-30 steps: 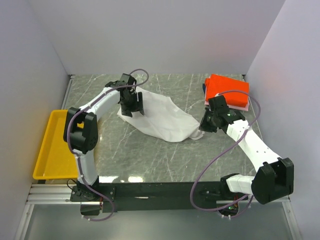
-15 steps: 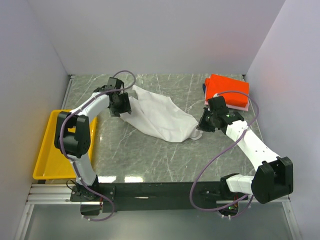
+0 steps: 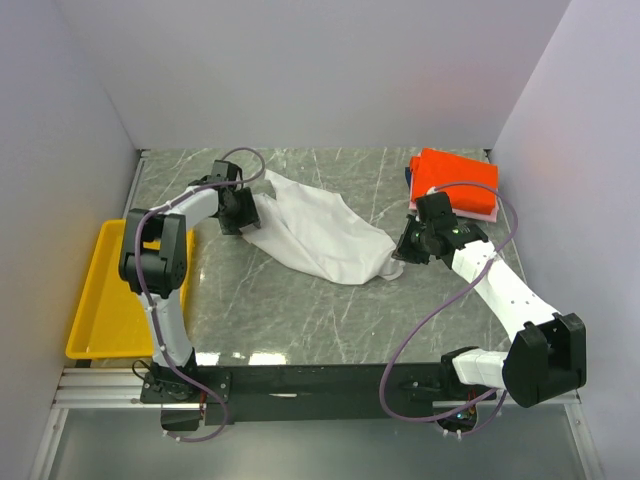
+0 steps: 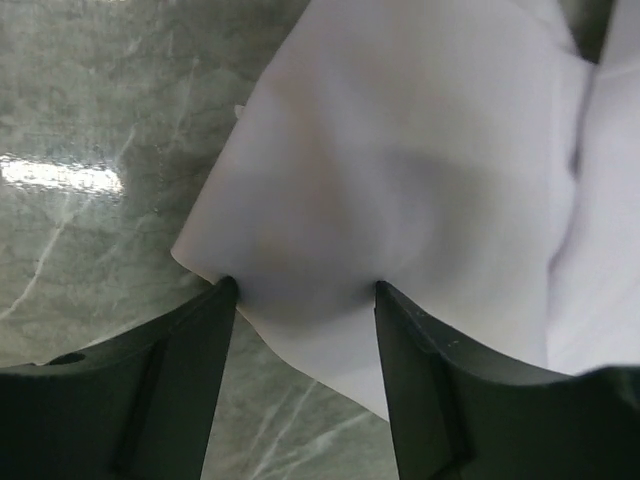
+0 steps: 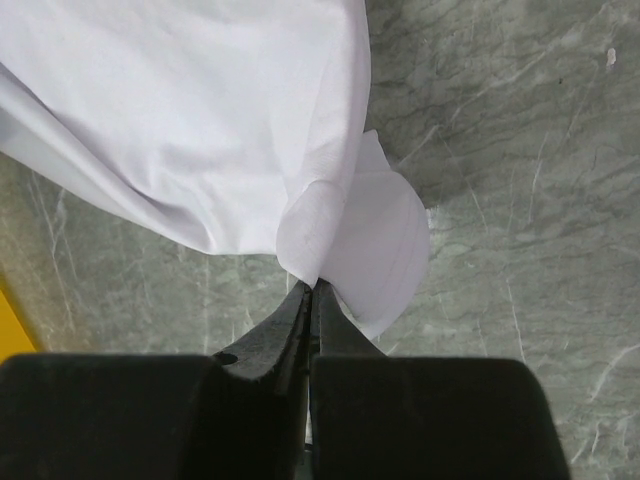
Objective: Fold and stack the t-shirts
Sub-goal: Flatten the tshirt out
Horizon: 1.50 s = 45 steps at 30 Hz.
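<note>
- The top external camera sat high behind the near edge of the grey marble-patterned table (image 3: 320,310), faced down and forward, and took it all in from afar.
- The left wrist camera looked past the left gripper (image 4: 304,287), very near one edge of the large white cloth t-shirt (image 4: 400,170).
- The right wrist camera looked past the right gripper (image 5: 312,287), near the shirt's opposite end.
- All three views shared that shirt and the adjoining tabletop.

The white t-shirt (image 3: 320,235) is thin, matt cloth, smooth with soft creases. The table (image 3: 330,310) looks like polished grey-green veined stone, glossy, with patches of glare. The tray (image 3: 95,300) is smooth yellow plastic. The folded orange-red t-shirt (image 3: 455,172) is matt cloth. The left fingers (image 4: 170,390) look like dull black plastic.
</note>
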Each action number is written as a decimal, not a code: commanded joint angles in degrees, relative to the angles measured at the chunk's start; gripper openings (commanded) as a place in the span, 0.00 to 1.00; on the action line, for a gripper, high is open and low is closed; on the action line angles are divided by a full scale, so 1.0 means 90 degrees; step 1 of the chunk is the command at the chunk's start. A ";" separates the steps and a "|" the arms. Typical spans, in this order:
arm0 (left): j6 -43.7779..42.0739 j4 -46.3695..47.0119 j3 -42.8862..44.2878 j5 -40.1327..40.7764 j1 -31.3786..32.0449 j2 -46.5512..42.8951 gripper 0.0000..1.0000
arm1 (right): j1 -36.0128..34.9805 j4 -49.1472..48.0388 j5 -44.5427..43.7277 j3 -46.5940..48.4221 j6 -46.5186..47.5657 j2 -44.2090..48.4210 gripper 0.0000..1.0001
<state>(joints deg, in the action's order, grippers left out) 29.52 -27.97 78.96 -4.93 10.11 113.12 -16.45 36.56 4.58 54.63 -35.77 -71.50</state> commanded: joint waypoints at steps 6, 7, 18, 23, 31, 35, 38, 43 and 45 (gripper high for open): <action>0.0089 0.0167 0.0153 -0.0194 -0.0049 0.0233 0.61 | 0.0031 -0.0136 -0.0030 0.0073 -0.0108 0.0025 0.00; 0.0118 0.0226 0.0124 -0.0253 -0.0049 0.0340 0.58 | 0.0031 -0.0117 -0.0030 0.0101 -0.0098 0.0025 0.00; 0.0080 -0.0124 0.1048 0.0086 -0.0225 -0.0556 0.00 | 0.0031 0.0362 -0.0391 0.1126 0.0126 0.0239 0.00; -0.0047 -0.0525 0.1510 0.0528 -0.0419 -0.1825 0.00 | 0.0040 0.0275 -0.0801 0.1586 0.0312 0.0796 0.00; -0.0251 -0.0994 0.2027 0.0802 -0.0596 -0.3340 0.01 | 0.0040 -0.0233 -0.1406 0.1781 0.0566 0.2230 0.00; -0.0457 -0.1413 0.2533 0.0208 -0.0722 -0.3078 0.05 | 0.0050 -0.0253 -0.1700 0.1772 0.0527 0.2350 0.00; -0.0692 -0.1493 0.2789 -0.0720 -0.0781 -0.2208 0.15 | 0.0196 -0.0116 -0.1525 0.1703 0.0362 0.1978 0.00; -0.0507 -0.1602 0.4185 -0.1181 -0.0811 0.0212 0.53 | 0.0470 0.0060 -0.0794 0.1216 0.0107 0.0798 0.00; -0.0244 -0.1201 0.3963 -0.1181 -0.0801 0.0370 0.58 | 0.0509 -0.0076 -0.0607 0.0992 0.0078 0.0370 0.00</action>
<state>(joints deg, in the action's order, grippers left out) 25.41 -37.41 115.26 -11.81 3.14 113.19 -12.53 35.62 -4.43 66.94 -33.71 -62.98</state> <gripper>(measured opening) 0.563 0.008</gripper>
